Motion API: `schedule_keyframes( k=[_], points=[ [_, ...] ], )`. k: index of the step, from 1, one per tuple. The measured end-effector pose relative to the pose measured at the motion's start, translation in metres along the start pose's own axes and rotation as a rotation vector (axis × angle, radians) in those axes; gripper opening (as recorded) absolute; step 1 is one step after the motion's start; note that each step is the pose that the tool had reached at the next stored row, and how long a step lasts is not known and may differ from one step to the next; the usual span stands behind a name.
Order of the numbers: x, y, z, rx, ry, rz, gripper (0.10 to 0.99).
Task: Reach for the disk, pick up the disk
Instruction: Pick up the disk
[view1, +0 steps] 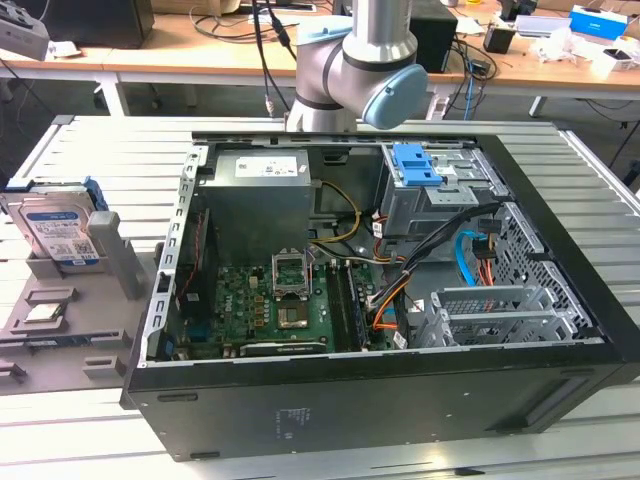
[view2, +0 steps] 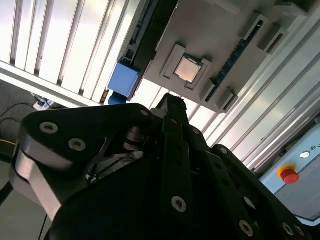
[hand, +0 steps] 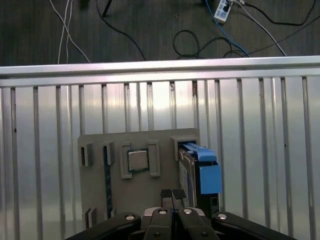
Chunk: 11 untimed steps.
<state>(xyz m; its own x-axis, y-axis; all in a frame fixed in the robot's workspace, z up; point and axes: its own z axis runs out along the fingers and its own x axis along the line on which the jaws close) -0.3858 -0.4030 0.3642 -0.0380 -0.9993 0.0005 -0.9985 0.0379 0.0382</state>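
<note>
At 9 o'clock in the exterior view, the disk (view1: 58, 225) stood on edge in a slot of the grey holder (view1: 75, 350), close beside the open PC case (view1: 400, 410) at centre. The arm (view1: 350, 60) showed at 12 o'clock. In the first wrist view the pincer (hand: 172, 194) was pressed together with nothing in it, near the disk but not touching it. Risks, as I judged them: with the tips together it couldn't straddle the disk and would ram the top edge or the blue rail (hand: 209, 176). The chip (hand: 138, 160) sat loose in its pocket just beside the slot, so an off-line approach could knock it. The slot walls hugged the disk, so a skewed grip might jam it or drag the holder. The surface (view1: 110, 140) was slatted aluminium and bare around the holder. Behind it, at 12 o'clock, were cluttered wooden desks (view1: 200, 55), and cables (hand: 200, 42) trailed on the dark floor.
</note>
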Motion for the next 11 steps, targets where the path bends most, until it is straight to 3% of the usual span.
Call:
schedule_keyframes(
  k=[11],
  points=[
    [0.0,0.0,0.0,0.0,-0.0001,0.001,0.106]
  ],
)
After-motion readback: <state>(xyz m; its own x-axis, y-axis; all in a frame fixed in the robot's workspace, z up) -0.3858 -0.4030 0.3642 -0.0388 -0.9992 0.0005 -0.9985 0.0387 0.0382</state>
